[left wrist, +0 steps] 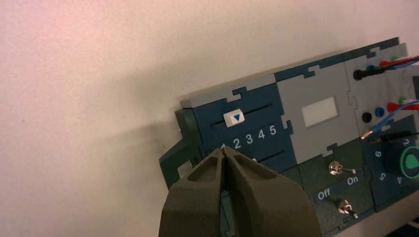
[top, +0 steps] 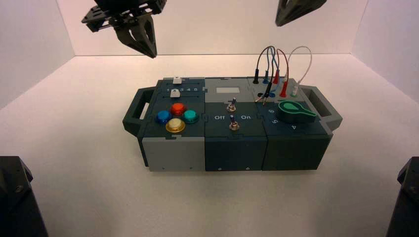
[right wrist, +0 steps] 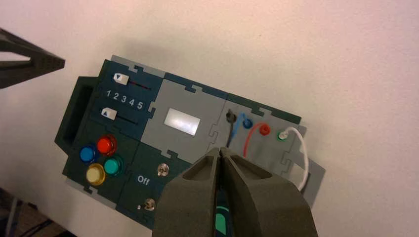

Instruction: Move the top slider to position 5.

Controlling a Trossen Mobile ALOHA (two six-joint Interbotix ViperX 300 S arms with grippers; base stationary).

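1. Small white squarish plastic top slider cap sits near the 1 end of its dark track, by the box's rear left corner; printed digit 5 is at the row's far end.
2. Left tool, fingers together, hangs above that corner, probably to push the cap sideways.
3. Right tool, fingers together, waits high over the box's right half.

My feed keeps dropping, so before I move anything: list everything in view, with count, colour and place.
box: 1, dark teal and grey, centre of the white floor
sliders: 2, white caps, box's far left corner; top slider sits near 2, other slider near 2
digit 5: 1, white, end of the number row between the slider tracks
round buttons: 4, red, blue, green, yellow, left section
toggle switches: 2, metal, middle section
display window: 1, pale, middle far side
knob: 1, green, right section
wires: several, black, blue, red, white, far right
left gripper: shut, raised over the far left
right gripper: shut, raised over the far right
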